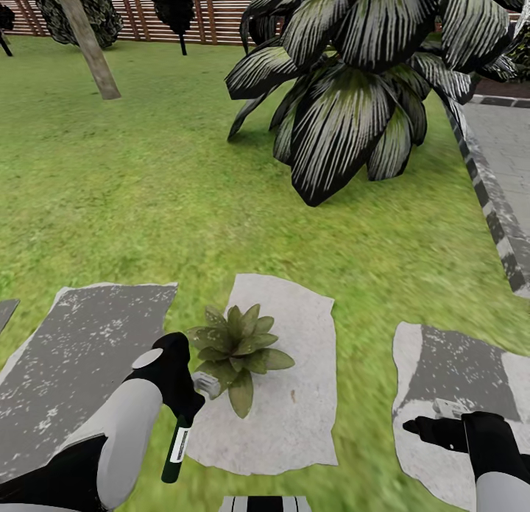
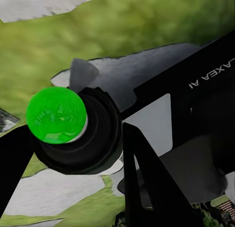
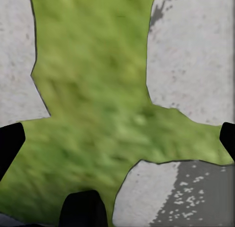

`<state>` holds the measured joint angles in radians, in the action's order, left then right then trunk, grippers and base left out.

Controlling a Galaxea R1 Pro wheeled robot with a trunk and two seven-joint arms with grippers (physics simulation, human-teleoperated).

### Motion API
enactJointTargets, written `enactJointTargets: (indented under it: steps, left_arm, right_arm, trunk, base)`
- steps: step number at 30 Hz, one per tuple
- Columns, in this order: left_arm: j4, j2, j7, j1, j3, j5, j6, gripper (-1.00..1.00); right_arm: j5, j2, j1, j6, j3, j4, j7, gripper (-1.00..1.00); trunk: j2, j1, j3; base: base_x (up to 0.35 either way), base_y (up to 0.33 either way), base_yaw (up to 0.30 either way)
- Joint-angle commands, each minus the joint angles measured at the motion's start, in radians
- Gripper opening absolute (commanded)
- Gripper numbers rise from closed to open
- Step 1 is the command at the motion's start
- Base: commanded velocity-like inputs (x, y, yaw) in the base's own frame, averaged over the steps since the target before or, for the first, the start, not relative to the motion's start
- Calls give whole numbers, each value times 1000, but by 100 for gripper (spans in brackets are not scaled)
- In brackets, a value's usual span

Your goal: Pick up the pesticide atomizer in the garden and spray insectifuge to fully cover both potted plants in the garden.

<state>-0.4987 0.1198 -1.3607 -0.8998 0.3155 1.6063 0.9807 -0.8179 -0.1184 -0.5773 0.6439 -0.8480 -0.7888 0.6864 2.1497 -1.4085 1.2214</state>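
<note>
Left end effector (image 1: pixel 184 402) clenches the pesticide atomizer (image 1: pixel 177 449) – beside a potted plant (image 1: pixel 239 348) (right end effector (image 1: pixel 430 429) released).

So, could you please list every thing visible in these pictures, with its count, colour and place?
spray bottle: 1, dark green with white label, held in left end effector, nozzle toward the small plant
small plant: 1, green rosette, on the middle stone
stepping stones: several, grey, across the near lawn
big striped plant: 1, dark with pale stripes, far right of lawn
tree trunk: 1, brown-grey, far left
fence: 1, brown slats, at the back
left end effector: 1, black, shut on bottle
right end effector: 1, black, open above stone and grass
</note>
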Motion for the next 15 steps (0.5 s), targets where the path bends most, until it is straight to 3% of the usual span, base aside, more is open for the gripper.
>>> enactJointTargets:
  steps: [1,15]
  left_arm:
    - [-1,1,-9,-1,7,10,10,-100]
    - [-1,1,-9,-1,7,10,10,-100]
  right_arm:
    - [-10,0,-1,0,-3,-1,10,100]
    - [-10,0,-1,0,-4,0,10,100]
  trunk:
    - [0,0,0]
    - [0,0,-14]
  base:
    - [0,-4,73]
    - [0,0,165]
